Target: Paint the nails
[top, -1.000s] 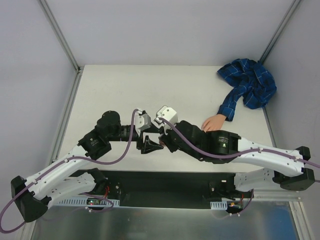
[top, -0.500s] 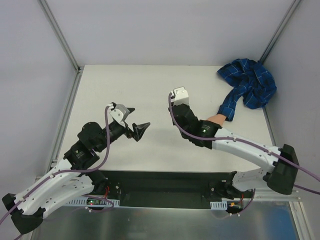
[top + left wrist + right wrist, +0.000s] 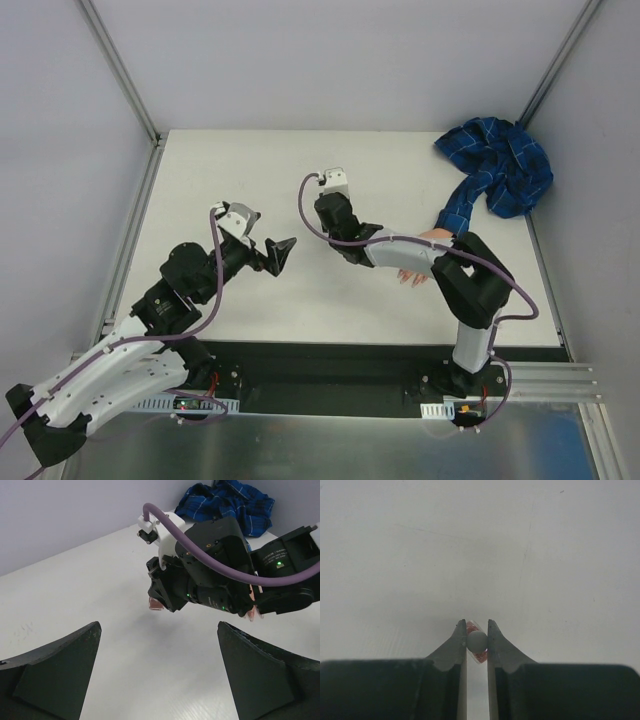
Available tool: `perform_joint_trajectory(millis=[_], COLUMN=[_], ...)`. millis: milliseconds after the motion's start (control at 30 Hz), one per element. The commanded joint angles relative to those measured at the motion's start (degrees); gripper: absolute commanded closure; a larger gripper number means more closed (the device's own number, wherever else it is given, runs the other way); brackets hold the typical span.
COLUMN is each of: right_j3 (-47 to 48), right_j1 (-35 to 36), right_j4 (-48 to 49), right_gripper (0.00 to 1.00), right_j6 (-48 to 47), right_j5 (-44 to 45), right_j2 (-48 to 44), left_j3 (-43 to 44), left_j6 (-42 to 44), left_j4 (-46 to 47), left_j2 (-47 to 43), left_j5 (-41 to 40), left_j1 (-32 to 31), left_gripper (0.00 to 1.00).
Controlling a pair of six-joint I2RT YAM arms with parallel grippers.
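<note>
Now the left hand (image 3: pixel 159 627) gapes wide above the table (image 3: pixel 230 160), grasping nothing; the right hand (image 3: pixel 476 626) is clenched on a tiny pinkish bottle (image 3: pixel 477 642) with a white cap; the nails (image 3: pixel 407 277) lie right of it, on a fake hand (image 3: pixel 430 237) partly under the right arm.

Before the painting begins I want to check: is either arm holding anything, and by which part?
The right jaws pinch the tiny pinkish bottle at its white cap; the left jaws stand open, empty.
</note>
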Motion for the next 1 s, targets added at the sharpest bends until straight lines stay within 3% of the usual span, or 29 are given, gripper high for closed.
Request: perform_joint_trajectory(millis=[0,667,967], right_j3=[2.19,8.95,11.94], right_j1=[-3.65,-3.31,-2.78], right_j4=[5.32,-2.93,-5.93], right_gripper=[0.99,0.95,0.75], right_j6=[6.71,10.49,10.41], right_j5=[-5.07,-4.46,-3.93], right_j2=[2.06,10.05,11.90], left_j3=[-0.27,-1.68,-1.76], left_j6=[-1.26,-5.12,-4.68], left_j4=[3.03,5.31,5.31], left_j2=[1.21,-0.28,-0.37], left_j5=[-1.36,-3.21,-3.47], left_j1=[0.56,1.71,1.79], left_gripper=[0.01,0.01,0.01])
